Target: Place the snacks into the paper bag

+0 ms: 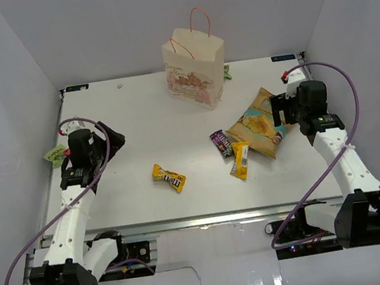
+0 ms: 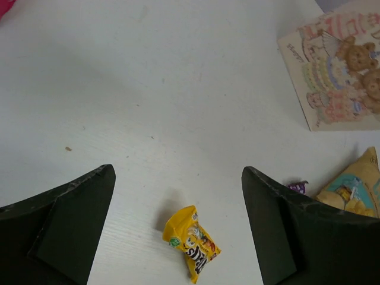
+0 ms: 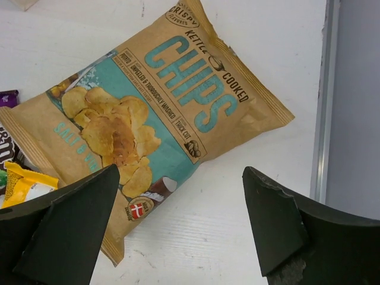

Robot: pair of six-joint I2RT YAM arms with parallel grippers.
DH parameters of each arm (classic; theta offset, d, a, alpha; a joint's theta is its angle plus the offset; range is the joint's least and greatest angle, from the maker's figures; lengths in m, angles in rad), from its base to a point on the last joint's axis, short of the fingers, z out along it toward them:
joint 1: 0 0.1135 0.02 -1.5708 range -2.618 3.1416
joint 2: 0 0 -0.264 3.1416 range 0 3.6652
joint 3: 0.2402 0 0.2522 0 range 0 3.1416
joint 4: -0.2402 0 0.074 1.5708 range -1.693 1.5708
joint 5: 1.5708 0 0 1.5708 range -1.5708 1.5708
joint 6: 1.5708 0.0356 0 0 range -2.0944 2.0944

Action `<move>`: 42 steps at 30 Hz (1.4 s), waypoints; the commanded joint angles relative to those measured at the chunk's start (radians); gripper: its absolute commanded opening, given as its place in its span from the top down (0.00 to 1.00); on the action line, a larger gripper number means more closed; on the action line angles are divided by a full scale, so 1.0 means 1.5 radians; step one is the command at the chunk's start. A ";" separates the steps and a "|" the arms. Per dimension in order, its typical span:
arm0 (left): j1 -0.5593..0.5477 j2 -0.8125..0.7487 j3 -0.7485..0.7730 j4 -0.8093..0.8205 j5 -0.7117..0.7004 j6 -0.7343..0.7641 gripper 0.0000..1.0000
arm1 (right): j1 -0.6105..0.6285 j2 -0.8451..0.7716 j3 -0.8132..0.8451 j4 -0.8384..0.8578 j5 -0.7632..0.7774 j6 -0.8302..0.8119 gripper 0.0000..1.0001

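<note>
The cream paper bag stands upright at the back middle; its printed front shows in the left wrist view. The chip bag lies flat right of centre, filling the right wrist view. The dark purple bar and the yellow bar lie just left of it. The M&M's pack lies near the front middle, also in the left wrist view. My left gripper is open and empty at the far left. My right gripper is open and empty over the chip bag's right edge.
A small green thing lies on the table's left edge by the left arm, and another green scrap lies right of the paper bag. White walls close in the table on three sides.
</note>
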 commanded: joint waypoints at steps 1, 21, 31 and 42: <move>0.010 0.038 0.065 -0.107 -0.114 -0.086 0.02 | 0.001 -0.004 0.002 0.036 -0.033 0.009 0.10; 0.357 0.515 0.296 -0.011 0.100 -0.114 0.10 | 0.039 0.053 -0.011 -0.125 -0.500 -0.474 0.10; 0.357 0.684 0.415 -0.030 0.095 -0.133 0.16 | 0.039 0.071 0.016 -0.168 -0.481 -0.503 0.10; 0.357 0.733 0.429 -0.067 0.083 -0.110 0.50 | 0.038 0.058 0.030 -0.206 -0.469 -0.513 0.10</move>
